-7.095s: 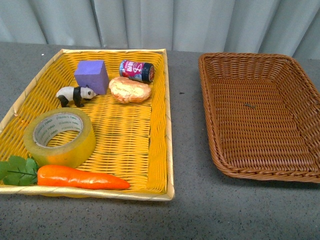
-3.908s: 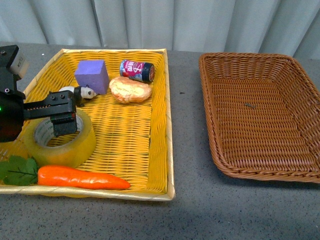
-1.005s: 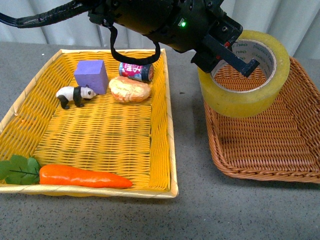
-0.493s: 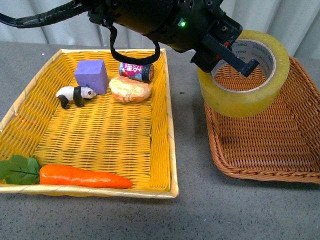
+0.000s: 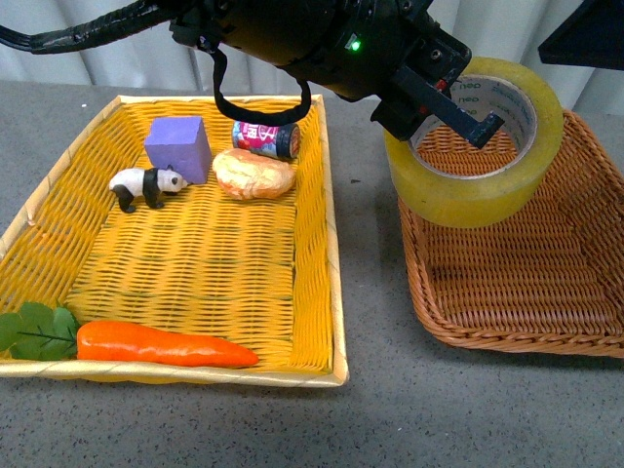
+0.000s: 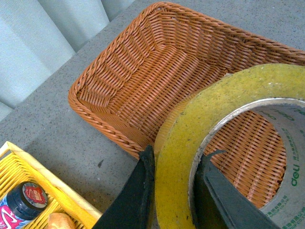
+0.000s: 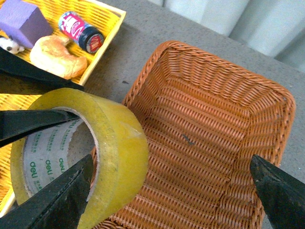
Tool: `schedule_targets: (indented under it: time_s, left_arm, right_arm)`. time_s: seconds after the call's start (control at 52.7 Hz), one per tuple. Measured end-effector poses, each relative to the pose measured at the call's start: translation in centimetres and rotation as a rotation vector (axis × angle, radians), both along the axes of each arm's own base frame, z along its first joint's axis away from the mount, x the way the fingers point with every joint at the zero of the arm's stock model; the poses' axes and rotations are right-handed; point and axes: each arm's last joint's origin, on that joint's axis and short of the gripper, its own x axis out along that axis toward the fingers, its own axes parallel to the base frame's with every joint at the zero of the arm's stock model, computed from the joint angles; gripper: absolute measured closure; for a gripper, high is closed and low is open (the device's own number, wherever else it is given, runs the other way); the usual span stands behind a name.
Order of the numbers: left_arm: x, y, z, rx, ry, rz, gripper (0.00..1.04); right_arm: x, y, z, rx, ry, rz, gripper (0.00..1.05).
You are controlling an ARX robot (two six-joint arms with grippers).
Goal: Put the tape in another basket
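The left end effector [image 6: 174, 191] grips the tape [image 6: 205, 109] above the basket [image 6: 143, 62].

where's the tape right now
In the front view the tape is in the air, gripped by the left hand, over the left edge of the brown basket, right of the yellow tray.

tape [image 5: 468, 191] over left side of basket [image 5: 531, 285], tray [image 5: 331, 244] to its left, carrot [image 5: 166, 346] at tray front

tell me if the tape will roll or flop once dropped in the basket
Probably stiff: the tape holds its ring shape with the fingers pinching one wall. It hangs tilted, so it may land on edge and roll; walls of the basket should stop it.
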Motion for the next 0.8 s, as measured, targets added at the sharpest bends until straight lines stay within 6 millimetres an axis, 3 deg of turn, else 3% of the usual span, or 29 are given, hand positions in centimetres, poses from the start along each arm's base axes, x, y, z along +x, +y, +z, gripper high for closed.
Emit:
schedule_targets:
  time_s: [0.322, 0.569, 0.797]
  left_arm:
    - [0.0, 0.0, 0.0, 0.000, 0.000, 0.000, 0.88]
    - [0.0, 0.0, 0.0, 0.000, 0.000, -0.001, 0.88]
    - [0.0, 0.0, 0.0, 0.001, 0.000, 0.003, 0.88]
  right_arm:
    - [1.5, 2.0, -2.6, -0.062, 0.140, 0.097, 0.09]
    - [2.7, 2.5, -3.3, -0.086, 0.153, 0.092, 0.09]
    - [3.1, 2.7, -3.7, -0.064, 0.182, 0.081, 0.40]
